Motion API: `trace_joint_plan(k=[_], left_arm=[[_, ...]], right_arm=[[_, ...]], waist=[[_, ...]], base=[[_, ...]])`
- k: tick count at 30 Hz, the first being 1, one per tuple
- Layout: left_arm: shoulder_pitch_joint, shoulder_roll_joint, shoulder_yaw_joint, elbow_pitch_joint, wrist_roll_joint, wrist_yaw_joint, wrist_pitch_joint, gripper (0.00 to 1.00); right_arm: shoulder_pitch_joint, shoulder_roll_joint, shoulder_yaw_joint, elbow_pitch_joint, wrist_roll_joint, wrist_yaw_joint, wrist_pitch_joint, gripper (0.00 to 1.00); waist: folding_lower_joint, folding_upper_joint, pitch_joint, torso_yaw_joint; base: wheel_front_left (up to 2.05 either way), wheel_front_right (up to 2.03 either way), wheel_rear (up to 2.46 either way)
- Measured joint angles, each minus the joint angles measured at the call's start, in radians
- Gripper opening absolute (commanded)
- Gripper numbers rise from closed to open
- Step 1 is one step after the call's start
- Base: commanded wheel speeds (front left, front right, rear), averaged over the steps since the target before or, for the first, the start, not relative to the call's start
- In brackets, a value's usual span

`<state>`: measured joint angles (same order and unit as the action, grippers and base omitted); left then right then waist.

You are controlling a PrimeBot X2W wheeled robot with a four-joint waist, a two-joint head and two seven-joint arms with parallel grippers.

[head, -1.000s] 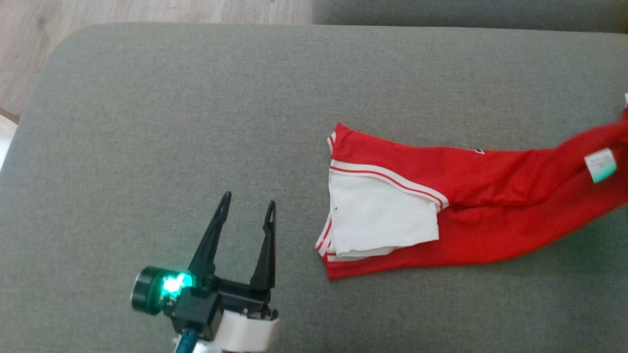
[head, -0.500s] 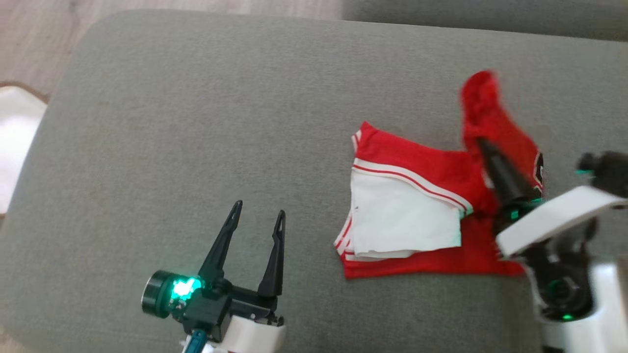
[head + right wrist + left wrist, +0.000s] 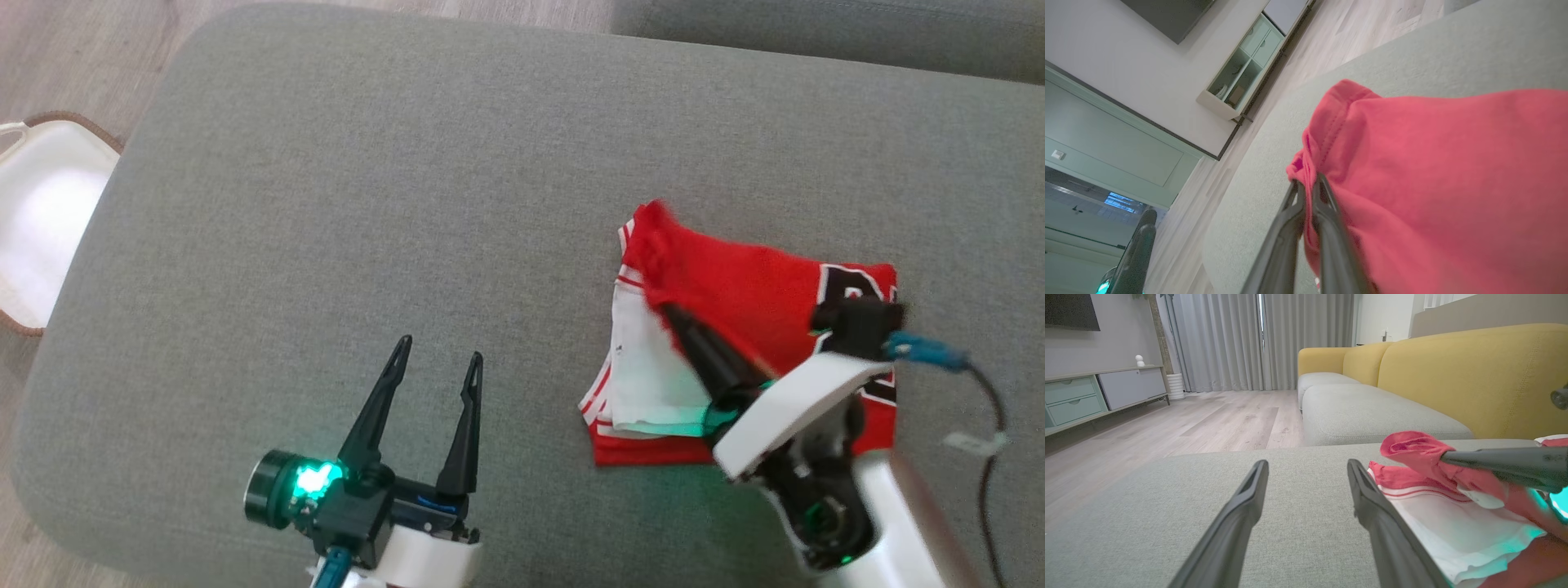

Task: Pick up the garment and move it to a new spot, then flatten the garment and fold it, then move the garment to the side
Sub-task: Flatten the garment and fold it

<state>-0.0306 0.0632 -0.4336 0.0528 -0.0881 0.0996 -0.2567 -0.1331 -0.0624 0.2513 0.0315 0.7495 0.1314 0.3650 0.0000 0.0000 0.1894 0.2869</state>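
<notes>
Red jersey [image 3: 735, 282]: lies on the right half of the grey cushion [image 3: 408, 204], with its white-trimmed end to the left and a black numeral print facing up at its right edge.
Right pincer [image 3: 668, 310]: fingers pressed together, pinching a red edge of the jersey just above the white panel at the jersey's left end.
Left pincer [image 3: 438, 353]: spread wide and empty, over bare cushion to the near left of the jersey, apart from it.
Change: a second ago the jersey lay stretched out long to the right, its end running out of the picture. Half a second ago the right pincer had that end lifted. Now the end is carried leftward over the body, so the cloth is doubled and much shorter. The head camera has also swung, so the cushion's shift in the picture is no move of the cushion.
Meaning: the fold looks to be under way. The carried edge is not yet laid down or let go, and the move to the side is not yet done.
Head view adds: the numeral print, the outline of the fold, and a white basket [image 3: 41, 220] on the floor to the left.
Left wrist view adds: the pinched edge bunches at the finger's tip, clear of the layer below, with a yellow sofa back [image 3: 1474, 375] behind.
Right wrist view adds: the two fingers are closed on a stitched hem.
</notes>
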Motion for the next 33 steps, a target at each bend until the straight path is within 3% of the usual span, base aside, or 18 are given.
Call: trace_joint_plan(k=[1,2,3,4,5,6,12,21,27,33], left_arm=[[0.000,-0.001,0.000,0.000,0.000,0.000,0.000,1.00],[0.000,-0.002,0.000,0.002,0.000,0.000,0.000,1.00],[0.000,-0.003,0.000,0.005,0.000,-0.003,0.000,1.00],[0.000,-0.004,0.000,0.007,0.000,-0.003,0.000,1.00],[0.000,-0.004,0.000,0.008,0.000,-0.003,0.000,1.00],[0.000,-0.005,0.000,0.009,0.000,-0.003,0.000,1.00],[0.002,-0.006,0.014,0.014,0.000,-0.004,0.000,1.00],[0.061,-0.007,0.081,0.013,-0.040,-0.003,0.000,1.00],[0.091,-0.006,0.117,0.014,-0.055,-0.003,0.000,1.00],[0.122,-0.007,0.142,0.034,-0.062,-0.004,0.000,1.00]], right_arm=[[0.000,0.000,0.017,0.016,0.006,0.000,-0.009,0.15],[0.000,0.000,0.034,0.031,0.013,0.000,-0.016,0.20],[0.000,0.000,0.049,0.048,0.019,0.000,-0.023,0.56],[0.000,0.000,0.065,0.063,0.020,0.000,-0.027,0.56],[0.000,0.000,0.079,0.077,0.020,0.000,-0.036,0.89],[0.000,0.000,0.093,0.088,0.024,0.000,-0.045,1.00],[0.001,0.001,0.122,0.089,0.024,0.000,-0.124,1.00],[0.060,-0.076,-0.025,0.033,-0.127,0.000,-0.360,1.00],[0.148,-0.151,-0.119,0.086,-0.272,0.000,-0.557,1.00],[0.181,-0.150,-0.187,0.188,-0.405,0.000,-0.613,1.00]], waist=[[0.0000,0.0000,0.000,0.000],[0.0000,0.0000,-0.001,-0.001],[0.0000,0.0000,-0.003,-0.001],[0.0000,0.0000,-0.005,-0.002],[0.0000,0.0000,-0.008,-0.004],[0.0000,0.0000,-0.012,-0.006],[0.0000,0.0000,-0.050,-0.025],[-0.0001,0.0000,-0.130,-0.061],[-0.0002,0.0000,-0.187,-0.096],[-0.0001,0.0000,-0.224,-0.137]], base=[[0.00,0.00,0.00],[0.00,0.00,0.00],[0.00,0.00,0.00],[0.00,0.00,0.00],[0.00,0.00,0.00],[0.00,0.00,0.00],[0.00,0.00,0.00],[0.00,0.00,0.00],[0.00,0.00,0.00],[0.00,0.00,0.00]])
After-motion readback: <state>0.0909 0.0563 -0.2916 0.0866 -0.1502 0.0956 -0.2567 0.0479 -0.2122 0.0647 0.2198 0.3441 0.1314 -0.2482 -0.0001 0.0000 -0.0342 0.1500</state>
